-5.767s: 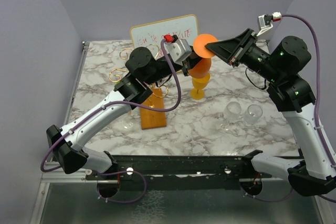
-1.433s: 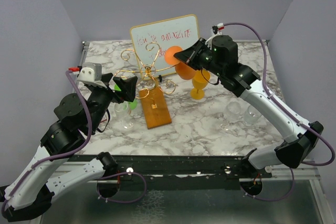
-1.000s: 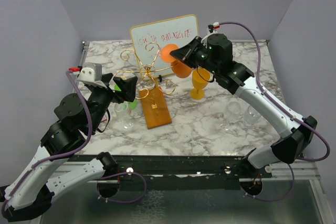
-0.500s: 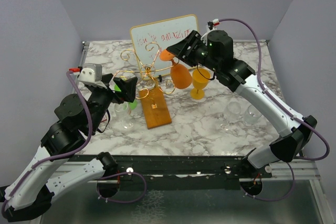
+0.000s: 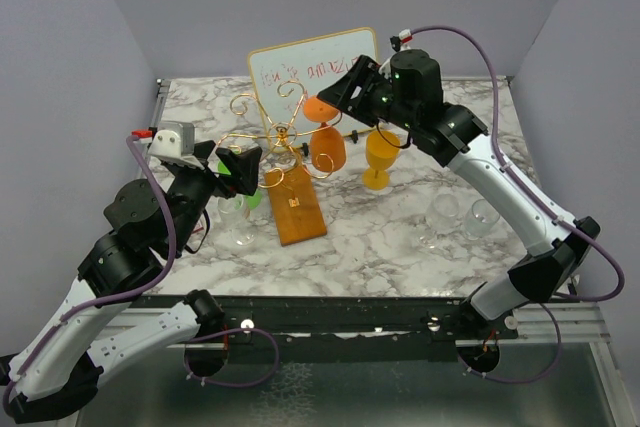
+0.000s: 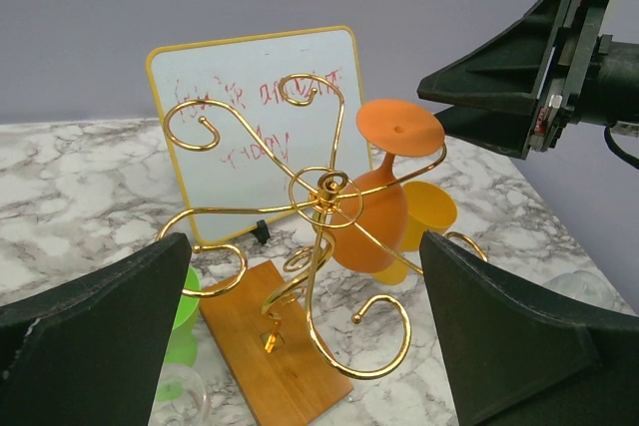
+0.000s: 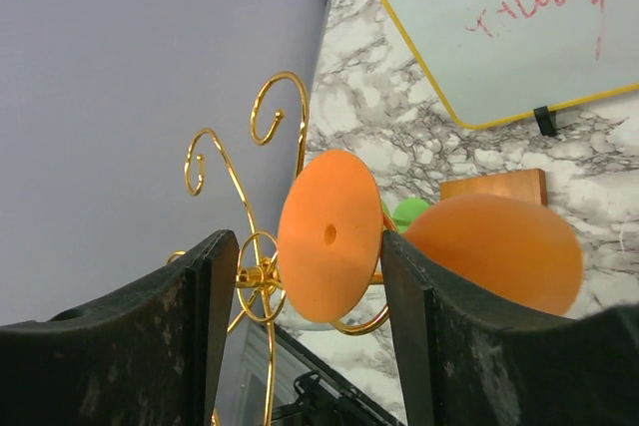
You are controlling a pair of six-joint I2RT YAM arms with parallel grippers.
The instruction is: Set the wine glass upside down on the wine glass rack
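Observation:
The orange wine glass [image 5: 328,150] hangs upside down, slightly tilted, from a curled arm of the gold wine glass rack [image 5: 280,135], foot up and bowl down. In the left wrist view the wine glass [image 6: 379,212] sits just right of the rack's stem [image 6: 321,236]. My right gripper [image 5: 345,95] is open, its fingers straddling the glass's foot [image 7: 329,234] with a gap on one side. My left gripper [image 5: 240,167] is open and empty, a short way left of the rack's wooden base [image 5: 296,209].
A framed whiteboard [image 5: 315,69] stands behind the rack. A yellow glass [image 5: 380,157] stands upright right of the rack, under the right arm. A green glass [image 5: 248,195] and a clear glass [image 5: 238,234] sit left of the base. Two clear glasses [image 5: 443,212] stand at the right.
The right gripper has opened off the orange glass's foot. The glass has dropped from slanted to hanging bowl down on the rack. The left arm has moved away to the left.

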